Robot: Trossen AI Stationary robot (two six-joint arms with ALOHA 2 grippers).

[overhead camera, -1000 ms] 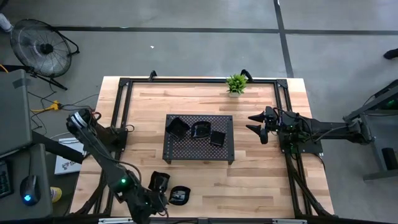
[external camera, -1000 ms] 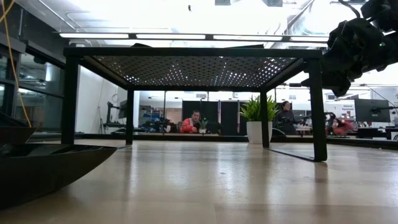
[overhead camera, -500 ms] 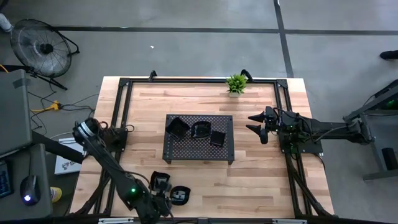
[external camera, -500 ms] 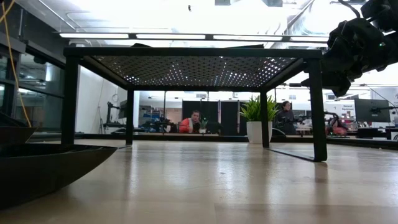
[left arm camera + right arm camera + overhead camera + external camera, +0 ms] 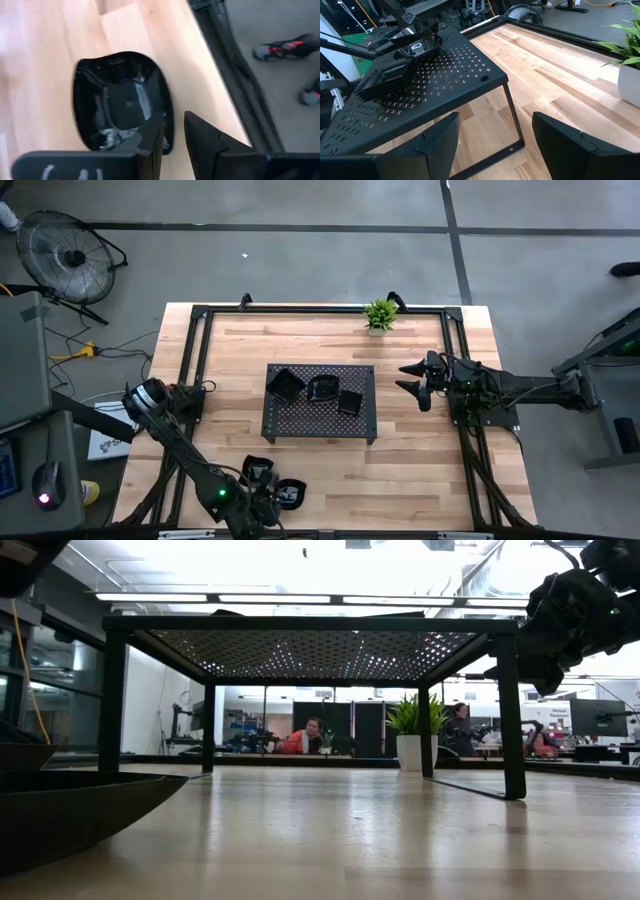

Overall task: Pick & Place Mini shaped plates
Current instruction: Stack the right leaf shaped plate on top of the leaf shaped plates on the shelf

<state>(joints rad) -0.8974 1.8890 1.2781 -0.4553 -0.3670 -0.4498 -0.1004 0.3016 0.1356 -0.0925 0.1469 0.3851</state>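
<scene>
Two glossy black mini plates lie flat on the wood near the table's near edge: a wavy-rimmed one (image 5: 290, 494) (image 5: 120, 97) and another (image 5: 257, 471) just left of it. Three more (image 5: 285, 383) (image 5: 322, 388) (image 5: 350, 402) sit on the perforated tray (image 5: 318, 425). My left gripper (image 5: 272, 500) (image 5: 173, 122) is low over the wavy-rimmed plate, open by a narrow gap. One finger (image 5: 154, 135) is over the plate's inside and the other (image 5: 200, 137) is over the wood outside it. My right gripper (image 5: 415, 381) (image 5: 492, 130) waits open, right of the tray. My left gripper comes from above with its fingers on either side of the wavy-rimmed plate's rim (image 5: 169, 134). A strip of wood shows between that rim and the outer finger. I cannot tell whether the inner finger touches the plate, which lies flat on the table.
The tray stands on legs (image 5: 510, 710) at the table's middle, with free wood under and around it. A small green plant (image 5: 380, 314) stands at the far edge. A black frame rail (image 5: 220, 55) runs along the table's border close to the left gripper. People sit in the room beyond.
My left gripper has come down over the wavy-rimmed plate. A dark part of the left arm has entered the low view's top left corner. The plates and the right arm have kept still.
</scene>
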